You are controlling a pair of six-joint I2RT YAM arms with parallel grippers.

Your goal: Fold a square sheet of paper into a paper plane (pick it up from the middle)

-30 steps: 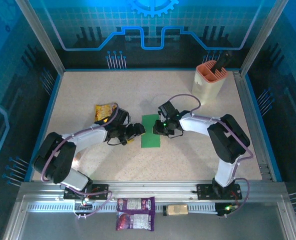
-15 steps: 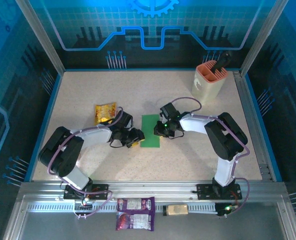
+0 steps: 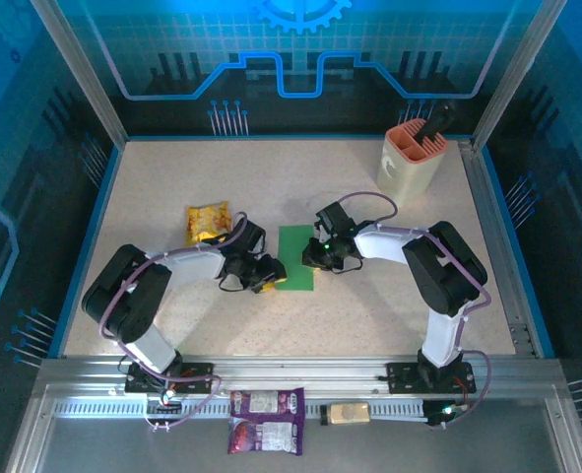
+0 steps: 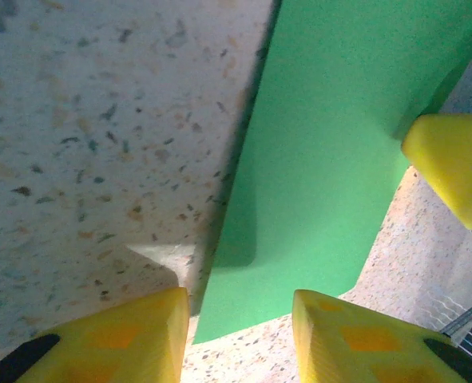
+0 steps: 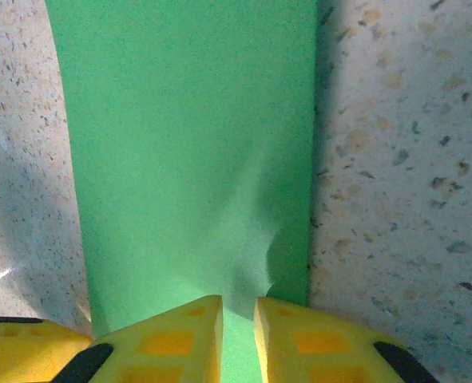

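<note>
Lying flat, the green square sheet of paper [image 3: 295,258] rests beneath the slightly open right jaws; left jaws are part shut.

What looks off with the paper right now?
The green paper has only a finger's shadow near its right edge, just at the fingertips of the right gripper, and is lying flat there. Nothing looks torn or spilled.

Green sheet [image 3: 295,258] is hemmed sideways: left gripper [image 3: 271,278] and right gripper [image 3: 310,261] flank it. Bench [image 3: 300,182] beyond it is open (snack packet [image 3: 207,221] sits far-left).
</note>
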